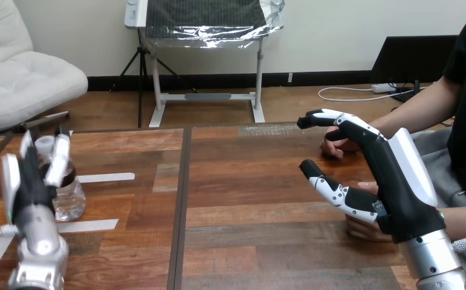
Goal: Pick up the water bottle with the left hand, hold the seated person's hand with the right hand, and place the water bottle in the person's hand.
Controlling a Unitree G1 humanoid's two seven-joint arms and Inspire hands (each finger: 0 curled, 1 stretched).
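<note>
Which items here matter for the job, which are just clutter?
In the job: water bottle, left hand, right hand, person's far hand, person's near hand.
Lying about: white tape strips on the table.

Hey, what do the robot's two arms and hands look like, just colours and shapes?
Both match. The right hand and left hand are black with a smooth white shell on the back. Their fingers are jointed black-and-white segments. Each ends a round silver forearm, the right forearm and the left forearm.
</note>
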